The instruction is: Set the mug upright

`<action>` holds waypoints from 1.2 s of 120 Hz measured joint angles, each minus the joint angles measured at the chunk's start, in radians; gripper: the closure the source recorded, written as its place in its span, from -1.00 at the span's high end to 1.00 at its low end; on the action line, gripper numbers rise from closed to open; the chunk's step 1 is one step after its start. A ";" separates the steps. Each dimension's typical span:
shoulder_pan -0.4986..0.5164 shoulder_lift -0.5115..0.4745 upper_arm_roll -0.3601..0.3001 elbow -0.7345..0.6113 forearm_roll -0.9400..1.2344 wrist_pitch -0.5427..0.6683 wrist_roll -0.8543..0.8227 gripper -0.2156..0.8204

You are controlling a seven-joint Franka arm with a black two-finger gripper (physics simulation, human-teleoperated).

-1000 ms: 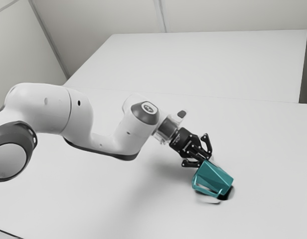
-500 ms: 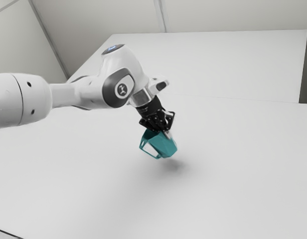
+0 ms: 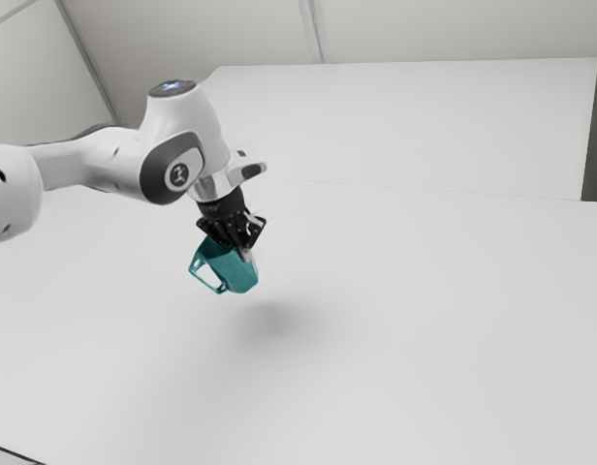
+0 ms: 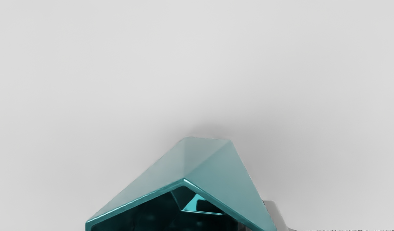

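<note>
In the exterior view my gripper point(image 3: 237, 242) points down and is shut on the wall of the teal faceted mug point(image 3: 233, 269). The mug hangs above the table, somewhat tilted, its open end up toward the hand and its handle toward the exterior view's left. In the wrist view the mug point(image 4: 226, 179) shows its rim and dark inside, and a grey fingertip point(image 4: 275, 215) lies against its outer wall. The other fingertip is hidden there.
A white table point(image 3: 424, 320) spreads below the mug, with a soft shadow under it. Behind it stands a pale panel point(image 3: 405, 116), and walls rise beyond.
My hand has carried the mug up off the table and toward the exterior view's left. Along the way the hand has turned to point more steeply down, and the mug has become less tilted.
</note>
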 joint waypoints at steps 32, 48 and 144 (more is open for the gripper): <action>-0.028 0.036 0.000 -0.044 0.008 0.022 0.007 -0.93; -0.056 0.078 0.000 -0.045 0.006 0.046 0.009 -0.93; -0.010 0.020 0.000 -0.072 -0.014 0.069 0.027 0.37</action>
